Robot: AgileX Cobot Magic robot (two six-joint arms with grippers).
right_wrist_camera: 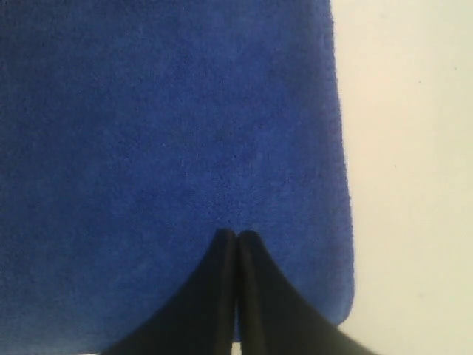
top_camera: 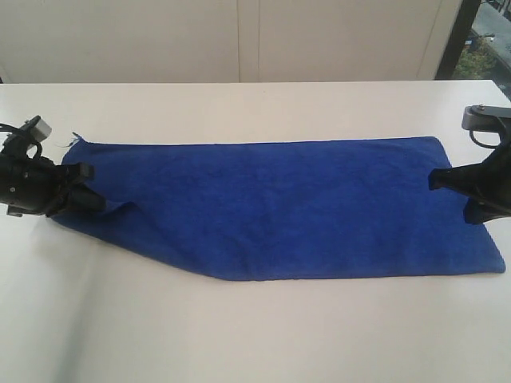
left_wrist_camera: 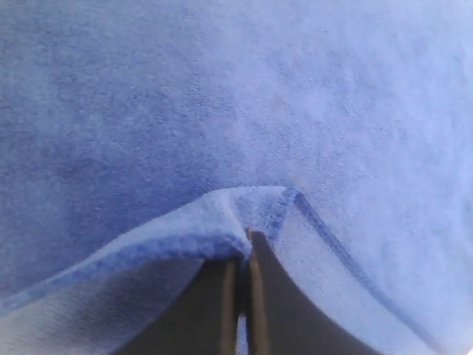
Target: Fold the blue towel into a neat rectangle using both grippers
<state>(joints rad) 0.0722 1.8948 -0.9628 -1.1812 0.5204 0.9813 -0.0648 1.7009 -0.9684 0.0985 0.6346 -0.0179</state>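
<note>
White worktop (top_camera: 255, 335), plain surface. One blue towel (top_camera: 279, 207) lies spread lengthwise directly on it, flat except the bunched near-left corner.

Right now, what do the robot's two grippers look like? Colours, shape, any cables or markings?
Both are black. The left gripper and right gripper each end in two slim fingers tapering to points. In the exterior view the left one carries a small grey-silver block with thin black cables; the right one has a grey bracket with a looped black cable. No markings are visible.

White table (top_camera: 255, 343), pale panelled wall (top_camera: 239, 40) behind, dark-framed window (top_camera: 489, 40) at right corner, soft even light
</note>
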